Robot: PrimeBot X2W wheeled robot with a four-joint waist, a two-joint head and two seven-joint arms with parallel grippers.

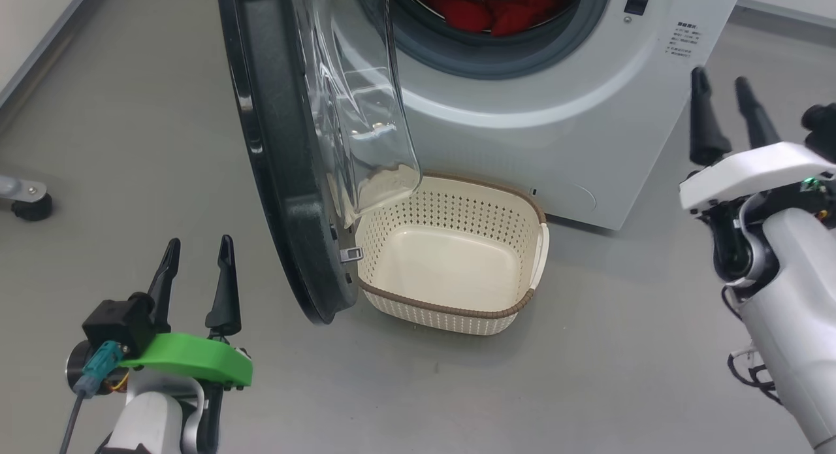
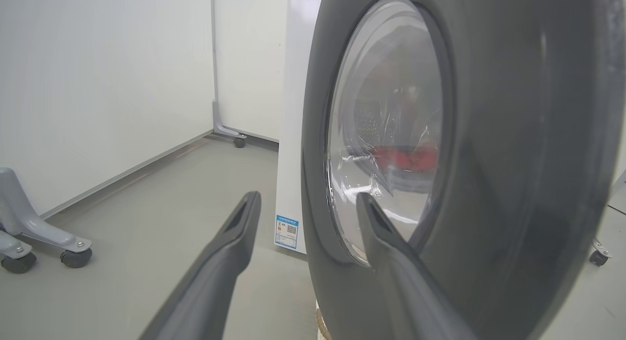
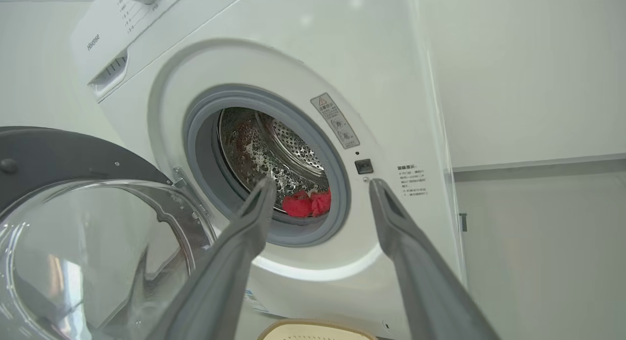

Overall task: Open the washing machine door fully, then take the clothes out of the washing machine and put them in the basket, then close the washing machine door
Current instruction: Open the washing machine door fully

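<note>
On the floor just below the drum opening sits the basket (image 1: 428, 209), cream and empty, likely set there so garments can drop straight in. The washing machine door (image 1: 277, 147), black-rimmed with a bulging clear bowl, stands swung out over the basket's left edge. Low inside the washing machine (image 1: 522, 134) lie the clothes (image 1: 486, 13), bright red and bunched. The left pincer (image 1: 200, 242) hovers spread beside the door. The right pincer (image 1: 720, 76), also spread and empty, points toward the opening.
</note>
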